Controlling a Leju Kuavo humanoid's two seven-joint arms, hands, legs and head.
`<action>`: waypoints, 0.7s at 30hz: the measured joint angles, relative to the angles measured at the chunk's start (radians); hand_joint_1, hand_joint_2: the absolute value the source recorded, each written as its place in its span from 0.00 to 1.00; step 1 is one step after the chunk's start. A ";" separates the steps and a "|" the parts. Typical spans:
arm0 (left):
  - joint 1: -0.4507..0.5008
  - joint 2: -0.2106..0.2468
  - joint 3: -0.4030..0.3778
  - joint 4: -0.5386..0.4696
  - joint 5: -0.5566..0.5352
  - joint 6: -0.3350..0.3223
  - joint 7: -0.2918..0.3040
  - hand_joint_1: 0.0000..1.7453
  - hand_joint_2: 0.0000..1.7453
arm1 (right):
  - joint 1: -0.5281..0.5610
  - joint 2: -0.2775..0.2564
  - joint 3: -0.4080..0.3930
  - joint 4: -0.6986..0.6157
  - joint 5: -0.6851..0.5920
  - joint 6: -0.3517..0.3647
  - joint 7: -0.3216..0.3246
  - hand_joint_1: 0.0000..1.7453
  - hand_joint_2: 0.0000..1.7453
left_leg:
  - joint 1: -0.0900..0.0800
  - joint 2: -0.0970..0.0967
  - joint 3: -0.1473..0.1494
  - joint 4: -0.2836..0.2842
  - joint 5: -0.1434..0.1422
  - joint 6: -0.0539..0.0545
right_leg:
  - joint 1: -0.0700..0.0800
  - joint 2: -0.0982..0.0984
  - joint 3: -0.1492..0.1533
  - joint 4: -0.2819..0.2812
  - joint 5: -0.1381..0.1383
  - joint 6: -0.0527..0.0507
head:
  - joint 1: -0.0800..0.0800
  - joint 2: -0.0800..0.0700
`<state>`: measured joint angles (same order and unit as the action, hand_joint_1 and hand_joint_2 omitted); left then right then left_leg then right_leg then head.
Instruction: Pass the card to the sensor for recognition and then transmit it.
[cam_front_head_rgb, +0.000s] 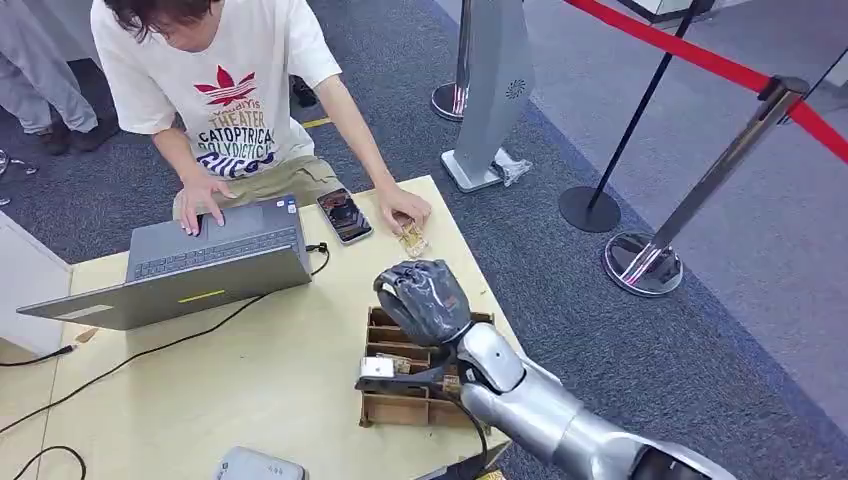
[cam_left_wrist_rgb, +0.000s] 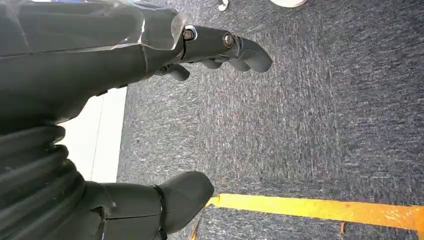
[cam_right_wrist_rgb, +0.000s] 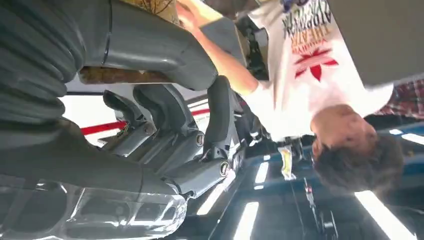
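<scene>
Head view: the right robot hand (cam_front_head_rgb: 424, 298) is raised above a cardboard organiser (cam_front_head_rgb: 400, 385) on the desk (cam_front_head_rgb: 250, 380), its back toward the camera and fingers curled inward; whether it holds anything cannot be told here. A person's hand (cam_front_head_rgb: 404, 207) rests on a card (cam_front_head_rgb: 412, 240) near the desk's far edge, beside a phone (cam_front_head_rgb: 344, 215) and a laptop (cam_front_head_rgb: 190, 262). Left wrist view: the left robot hand (cam_left_wrist_rgb: 150, 115) hangs over grey carpet (cam_left_wrist_rgb: 300, 125), fingers and thumb wide apart, empty. Right wrist view: the right robot hand (cam_right_wrist_rgb: 165, 125) has its fingers folded in, with no object visible between them.
</scene>
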<state>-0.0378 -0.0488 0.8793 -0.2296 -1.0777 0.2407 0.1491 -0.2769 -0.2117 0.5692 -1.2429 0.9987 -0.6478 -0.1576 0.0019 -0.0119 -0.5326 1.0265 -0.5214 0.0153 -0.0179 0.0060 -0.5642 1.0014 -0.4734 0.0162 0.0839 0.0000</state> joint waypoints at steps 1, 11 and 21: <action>0.000 0.000 0.000 0.000 -0.001 0.000 -0.002 0.00 1.00 | -0.002 0.001 0.000 -0.006 -0.001 -0.001 -0.001 0.97 1.00 | 0.000 0.000 0.000 0.000 0.000 0.000 | 0.000 0.000 0.000 0.000 0.000 0.000 | 0.000 0.000; -0.002 0.000 0.000 0.000 -0.020 -0.001 -0.004 0.00 1.00 | -0.017 0.021 0.000 -0.055 -0.011 -0.001 0.003 1.00 1.00 | 0.000 0.000 0.000 0.000 0.000 0.000 | 0.000 0.000 0.000 0.000 0.000 0.000 | 0.000 0.000; -0.006 0.000 0.000 0.000 -0.030 -0.004 -0.005 0.00 1.00 | -0.033 0.049 -0.005 -0.093 -0.034 0.002 -0.008 0.16 1.00 | 0.000 0.000 0.000 0.000 0.000 0.000 | 0.000 0.000 0.000 0.000 0.000 0.000 | 0.000 0.000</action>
<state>-0.0436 -0.0488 0.8793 -0.2296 -1.1078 0.2365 0.1446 -0.3100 -0.1629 0.5646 -1.3363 0.9648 -0.6462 -0.1660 0.0019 -0.0119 -0.5323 1.0265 -0.5214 0.0153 -0.0179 0.0060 -0.5642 1.0014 -0.4734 0.0162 0.0835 0.0000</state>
